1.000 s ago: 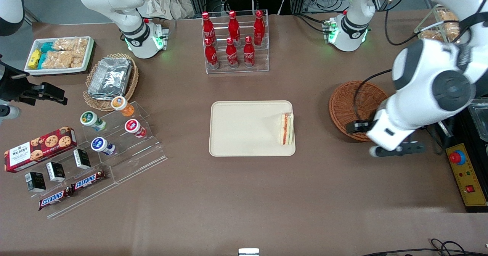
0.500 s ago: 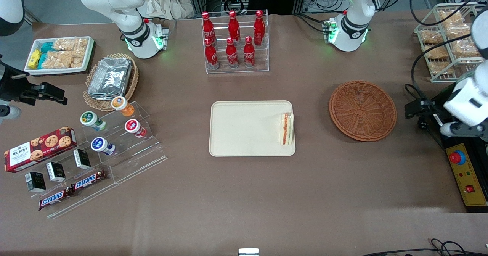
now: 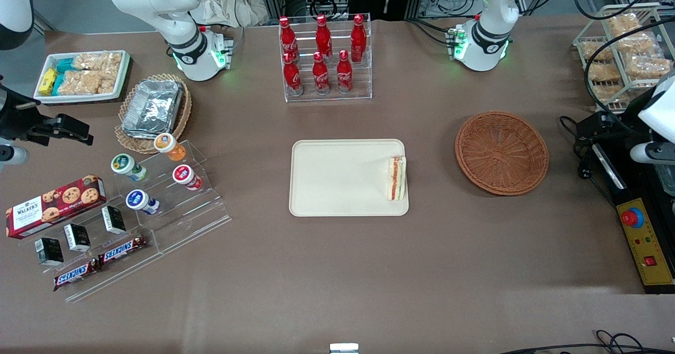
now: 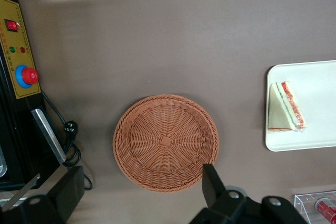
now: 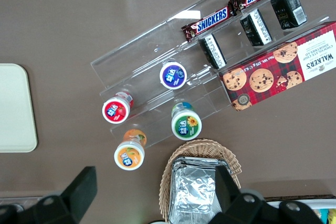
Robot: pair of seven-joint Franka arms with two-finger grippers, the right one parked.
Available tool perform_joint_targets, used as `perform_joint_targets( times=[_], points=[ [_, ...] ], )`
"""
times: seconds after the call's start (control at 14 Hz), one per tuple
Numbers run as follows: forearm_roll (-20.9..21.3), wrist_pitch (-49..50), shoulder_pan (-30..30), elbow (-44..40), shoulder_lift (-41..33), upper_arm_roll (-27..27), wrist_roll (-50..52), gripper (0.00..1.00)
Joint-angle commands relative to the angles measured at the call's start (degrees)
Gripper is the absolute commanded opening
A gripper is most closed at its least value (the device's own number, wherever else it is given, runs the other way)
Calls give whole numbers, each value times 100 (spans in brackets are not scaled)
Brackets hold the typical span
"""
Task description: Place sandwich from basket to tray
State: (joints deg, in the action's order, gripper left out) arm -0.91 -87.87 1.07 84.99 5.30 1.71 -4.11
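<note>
Pale triangular bread sandwich [image 3: 396, 178] with red and green filling lies on the cream rectangular plastic tray [image 3: 337, 177]; round reddish-brown wicker basket [image 3: 501, 152] holds nothing; gripper [image 4: 137, 195] beside the basket, fingers spread, holding nothing; task judged done.

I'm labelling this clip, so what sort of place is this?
Probably a robotics lab staged as a snack counter: racked cola bottles, sandwich on a tray, emergency-stop box. The end effector hovers open beside the basket.

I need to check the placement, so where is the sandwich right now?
The sandwich lies on the tray, at the tray edge nearest the basket, which holds nothing. The open gripper hangs beyond the basket's working-arm side.
</note>
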Motion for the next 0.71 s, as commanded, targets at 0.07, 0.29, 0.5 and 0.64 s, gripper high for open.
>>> perform_joint_targets(
  times=[0.07, 0.29, 0.5, 0.64],
  points=[
    [-6, 68, 16, 18, -81, 13, 69, 100],
    [-14, 183, 8, 26, -82, 22, 78, 100],
    [-14, 174, 8, 26, -81, 22, 78, 100],
    [-14, 174, 8, 18, -64, 22, 69, 100]
  ],
)
